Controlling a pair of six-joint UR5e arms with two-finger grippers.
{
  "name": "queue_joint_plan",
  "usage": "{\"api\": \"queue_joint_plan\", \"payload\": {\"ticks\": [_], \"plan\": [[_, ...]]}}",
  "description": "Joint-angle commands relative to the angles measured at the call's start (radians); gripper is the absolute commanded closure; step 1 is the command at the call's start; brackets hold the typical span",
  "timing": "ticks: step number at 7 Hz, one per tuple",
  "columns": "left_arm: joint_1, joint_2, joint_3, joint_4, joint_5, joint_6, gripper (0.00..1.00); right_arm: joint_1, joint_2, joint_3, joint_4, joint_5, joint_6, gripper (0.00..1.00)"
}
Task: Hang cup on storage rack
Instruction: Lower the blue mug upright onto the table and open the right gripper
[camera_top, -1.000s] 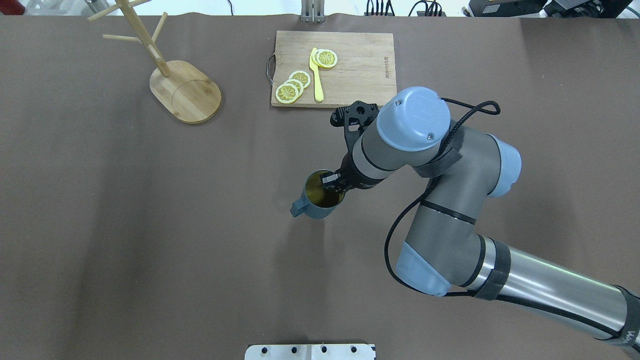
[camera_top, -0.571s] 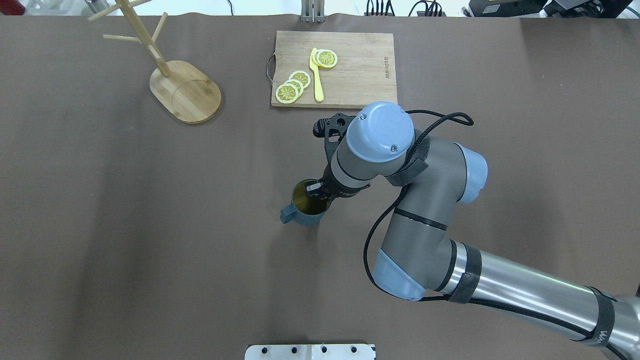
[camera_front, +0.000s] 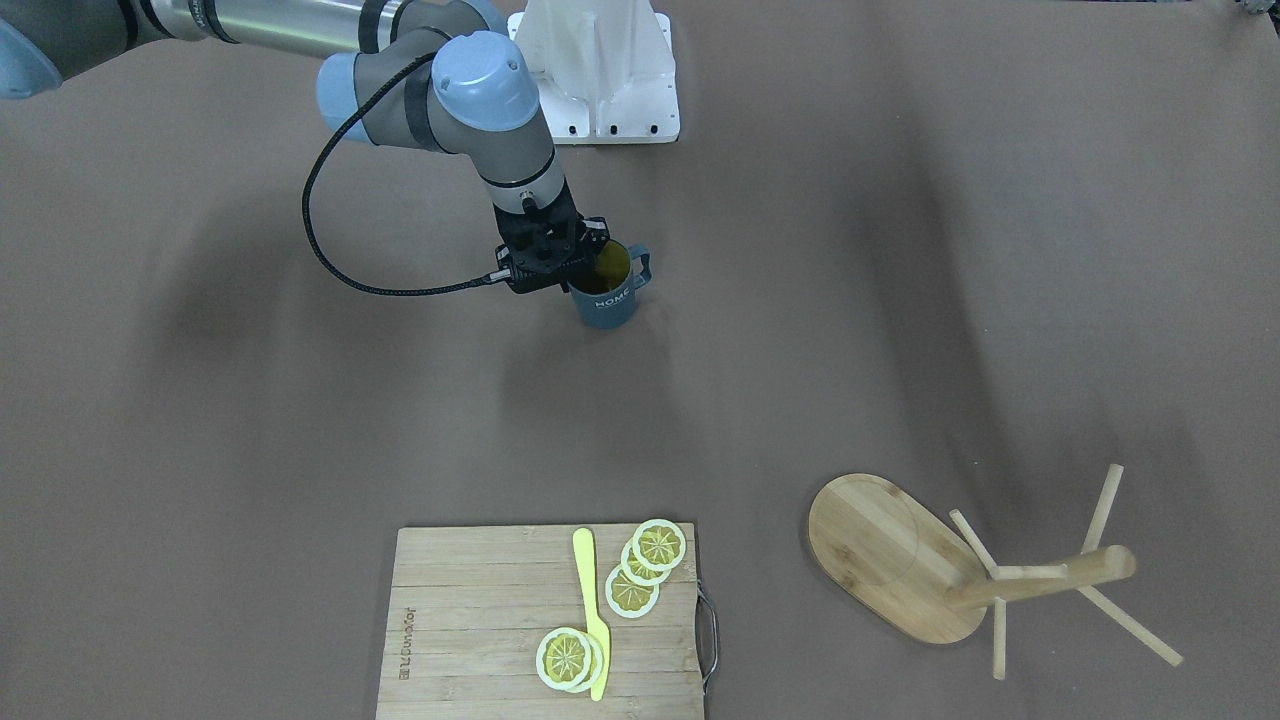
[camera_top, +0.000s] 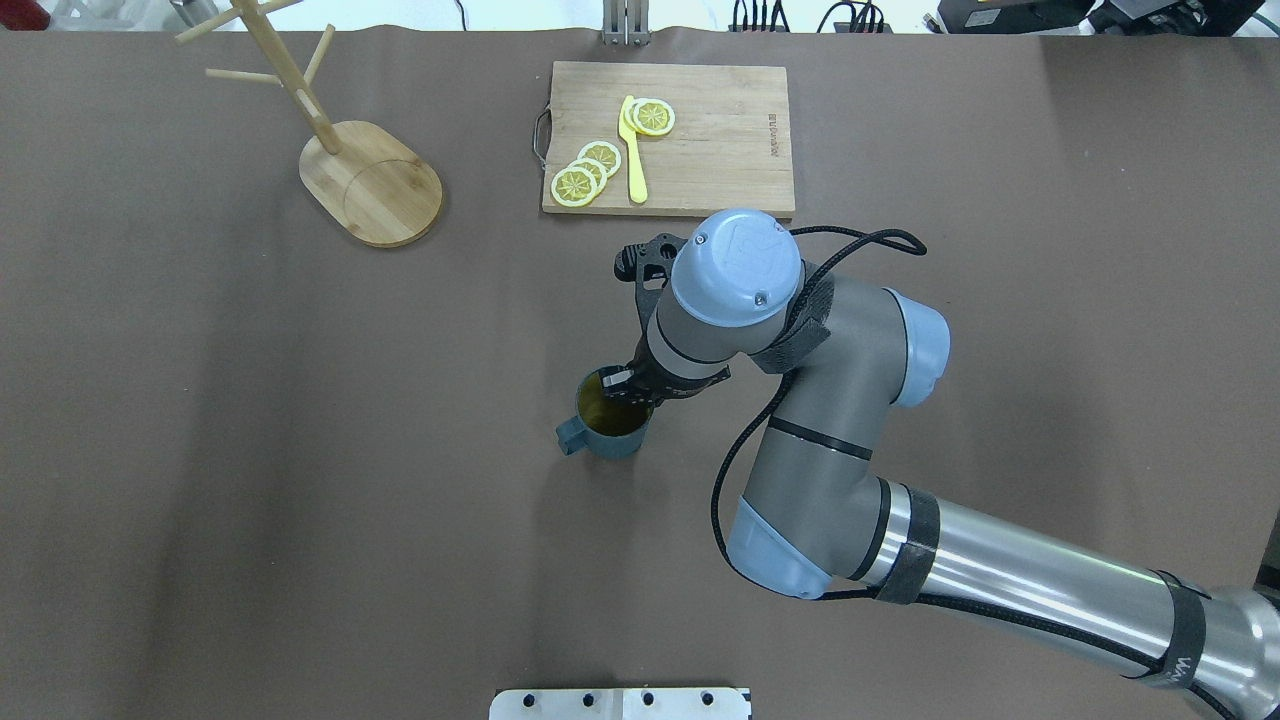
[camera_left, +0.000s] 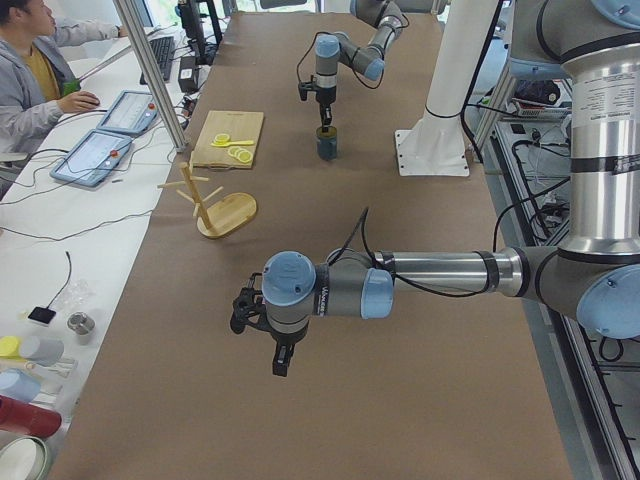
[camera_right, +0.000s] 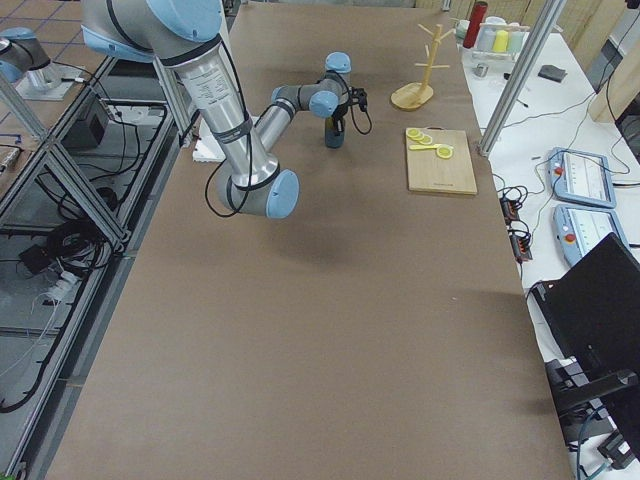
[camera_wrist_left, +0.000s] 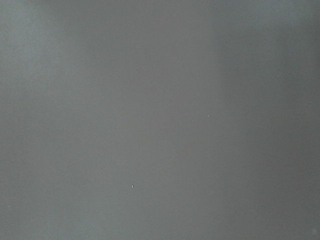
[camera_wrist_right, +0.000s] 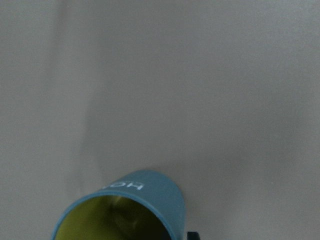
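One cylindrical blue-grey cup (camera_top: 603, 422), yellow inside, rim pinched by right claw (camera_top: 622, 388); left claw (camera_left: 281, 365) empty, whether open or closed unclear.

The cup (camera_top: 608, 440) is a dark blue-grey cylinder with a yellow inside, a squared loop handle (camera_top: 568, 436) and white "HOME" lettering on its wall (camera_front: 607, 297). It stands upright, mouth up, near the middle of the table. The handle points toward the robot's left and the lettering faces away from the robot. The right gripper (camera_top: 628, 388) pinches its rim on the side opposite the handle, one finger inside. Whether its bottom touches the table cannot be told. The rack (camera_top: 375, 190), of light bamboo, stands upright at the far left, well apart from the cup. Its round post (camera_top: 300, 90) rises from one end of an oval base, with thin bare pegs angled upward.
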Motion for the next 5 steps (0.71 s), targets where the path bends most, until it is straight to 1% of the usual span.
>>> {"api": "queue_joint_plan", "payload": {"ticks": [1,2,3,4,5], "plan": [[0.011,0.003,-0.001,-0.006,-0.187,-0.002,0.02,0.001,0.012,0.01,-0.001,0.003,-0.013,0.0],[0.079,-0.01,-0.004,-0.065,-0.201,-0.004,0.02,0.003,0.012,0.021,-0.001,0.002,-0.015,0.0],[0.121,-0.014,-0.004,-0.189,-0.202,-0.028,0.02,0.03,0.004,0.056,-0.004,0.014,-0.018,0.0],[0.149,-0.012,-0.004,-0.317,-0.208,-0.124,0.02,0.089,-0.005,0.076,-0.02,0.075,-0.018,0.0],[0.202,-0.012,-0.004,-0.518,-0.207,-0.253,0.02,0.163,-0.051,0.14,-0.073,0.139,-0.019,0.0]]}}
